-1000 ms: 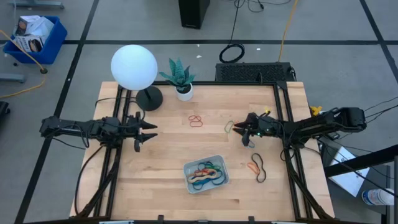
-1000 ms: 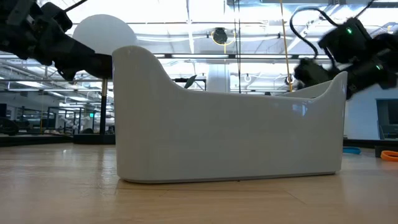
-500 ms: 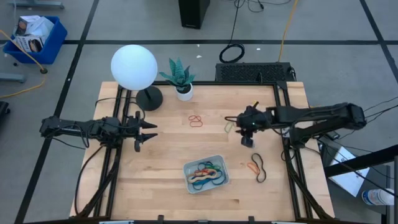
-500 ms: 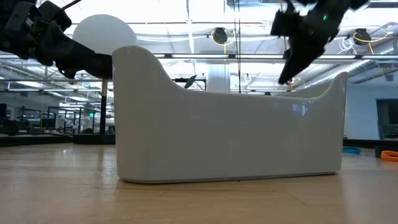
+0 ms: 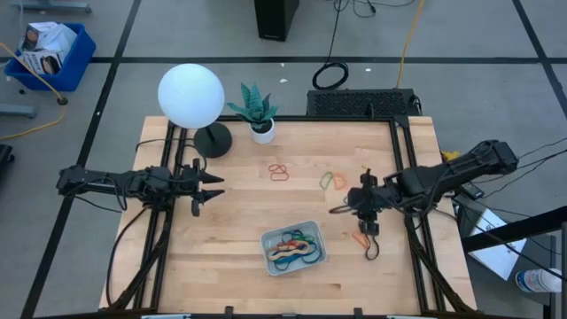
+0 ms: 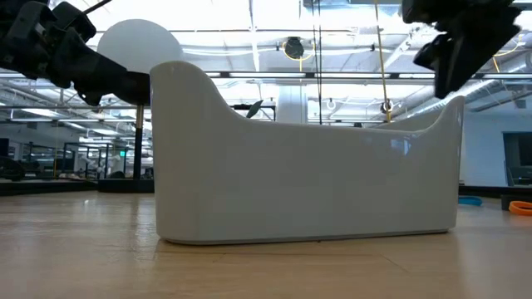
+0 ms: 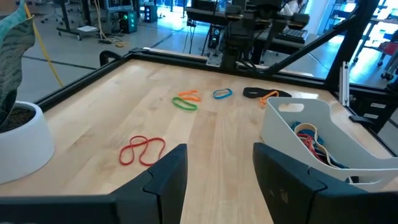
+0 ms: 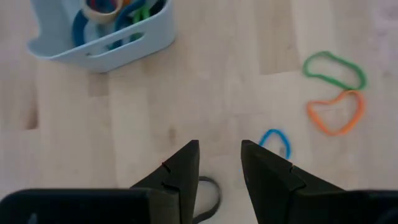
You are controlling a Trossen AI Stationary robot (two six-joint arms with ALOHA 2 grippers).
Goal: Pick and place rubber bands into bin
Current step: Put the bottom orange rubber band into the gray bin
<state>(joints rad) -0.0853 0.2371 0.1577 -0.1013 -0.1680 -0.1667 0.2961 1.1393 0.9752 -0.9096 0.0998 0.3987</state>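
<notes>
Pale birch tabletop (image 5: 230, 239) was your stage, and the bin (image 5: 268, 257) sat on its near-middle stretch with a tangle of blue, green, orange and tan bands already lying in it. You had the right gripper (image 8: 219, 163) hanging above the wood on the right side, fingers parted with a narrow gap and nothing between them. Just beneath those fingers a black rubber band (image 8: 208, 198) peeked out, with a small blue band (image 8: 274, 140) right beside the gripper. An orange band (image 8: 336, 113) and a green band (image 8: 333, 68) lay a little farther off, touching each other. From above, a black loop and an orange one (image 5: 367, 237) lay just in front of that gripper. A red band (image 5: 278, 171) sat alone nearer the potted plant (image 5: 258, 113). Your left gripper (image 7: 214, 163) waited by the table's left edge, fingers partly open and empty, well apart from everything. These loops looked featherlight, soft and floppy, lying flat on the wood, so I judged they'd slip out of a shallow pinch. The best hold seemed to be across a single strand where it bowed up or crossed itself, fingertips pressed right down to the wood. I'd have called the black one under you the likeliest pick.
</notes>
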